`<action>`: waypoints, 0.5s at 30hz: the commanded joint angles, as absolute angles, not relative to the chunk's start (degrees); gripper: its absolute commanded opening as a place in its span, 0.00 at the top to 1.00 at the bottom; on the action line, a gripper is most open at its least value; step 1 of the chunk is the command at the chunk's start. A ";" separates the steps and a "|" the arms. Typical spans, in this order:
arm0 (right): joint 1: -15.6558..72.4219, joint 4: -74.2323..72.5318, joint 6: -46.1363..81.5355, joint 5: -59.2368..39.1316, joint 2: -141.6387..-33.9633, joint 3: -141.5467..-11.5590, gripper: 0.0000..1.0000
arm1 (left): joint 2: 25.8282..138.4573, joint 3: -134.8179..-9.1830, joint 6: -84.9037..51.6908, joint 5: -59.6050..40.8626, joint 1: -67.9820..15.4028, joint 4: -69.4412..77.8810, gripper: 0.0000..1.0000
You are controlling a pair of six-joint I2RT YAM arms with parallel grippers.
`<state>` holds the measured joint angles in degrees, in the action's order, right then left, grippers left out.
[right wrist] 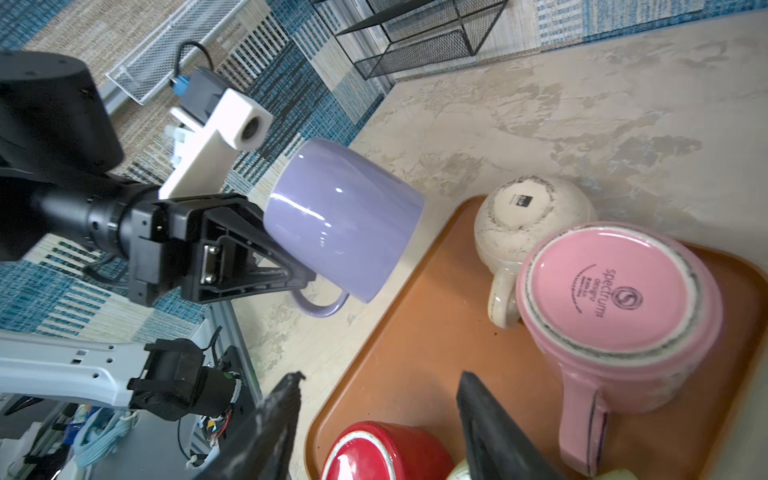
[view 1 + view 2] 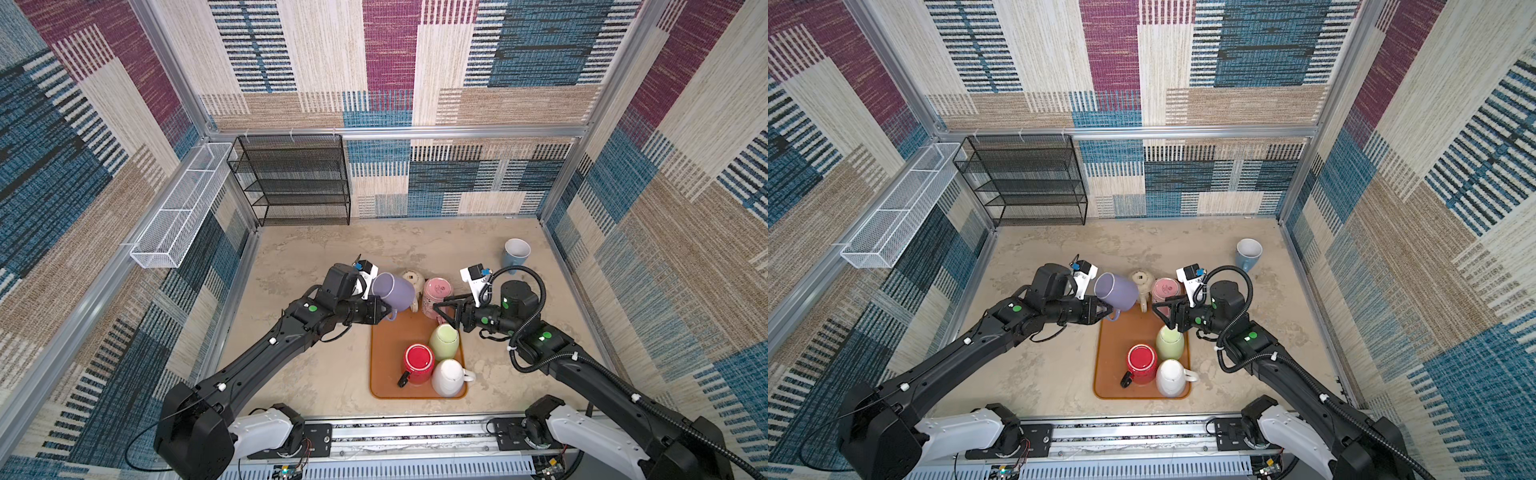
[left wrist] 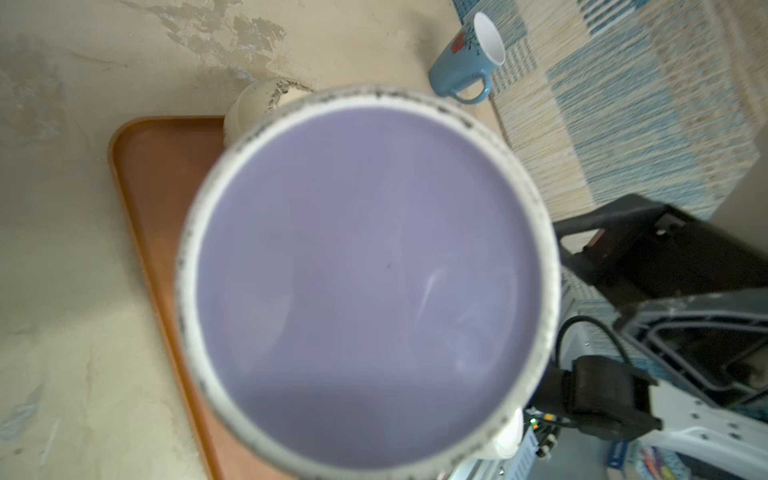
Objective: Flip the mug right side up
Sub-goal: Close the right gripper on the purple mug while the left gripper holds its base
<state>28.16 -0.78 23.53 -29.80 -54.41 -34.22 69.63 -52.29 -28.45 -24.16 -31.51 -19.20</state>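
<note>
The lavender mug (image 2: 392, 291) (image 2: 1116, 291) hangs in the air over the tray's far left corner, tipped on its side. Its base (image 3: 365, 270) faces up and left, filling the left wrist view. My left gripper (image 2: 386, 312) (image 1: 307, 278) is shut on the mug's handle, which points down; in the left wrist view the mug hides the gripper itself. My right gripper (image 2: 440, 307) (image 1: 382, 376) hovers open over the tray to the right of the mug, apart from it, with nothing between its fingers.
On the orange tray (image 2: 386, 365) stand several upside-down mugs: cream (image 2: 412, 279), pink (image 2: 436, 293), green (image 2: 444, 341), red (image 2: 419, 362), white (image 2: 448, 377). A blue mug (image 2: 516, 252) stands upright at the back right. A black wire shelf (image 2: 295, 183) and a white wire basket (image 2: 178, 208) line the back left.
</note>
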 commanded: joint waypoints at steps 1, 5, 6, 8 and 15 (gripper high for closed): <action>28.13 -7.95 26.04 -33.69 -54.39 -33.36 0.37 | 68.72 -49.65 -34.54 -32.52 -29.58 -4.70 1.00; 28.13 -13.14 28.62 -35.84 -55.29 -31.09 0.36 | 68.69 -46.53 -38.18 -37.35 -27.84 2.21 1.00; 28.13 -14.43 29.35 -36.32 -55.64 -30.57 0.36 | 68.71 -45.85 -39.01 -38.08 -27.53 3.96 1.00; 28.14 -16.84 30.68 -37.29 -56.59 -29.66 0.36 | 68.81 -44.42 -41.09 -39.52 -26.86 8.00 1.00; 28.13 -23.78 34.66 -40.35 -59.76 -28.27 0.36 | 69.69 -40.49 -48.48 -43.85 -25.05 22.12 1.00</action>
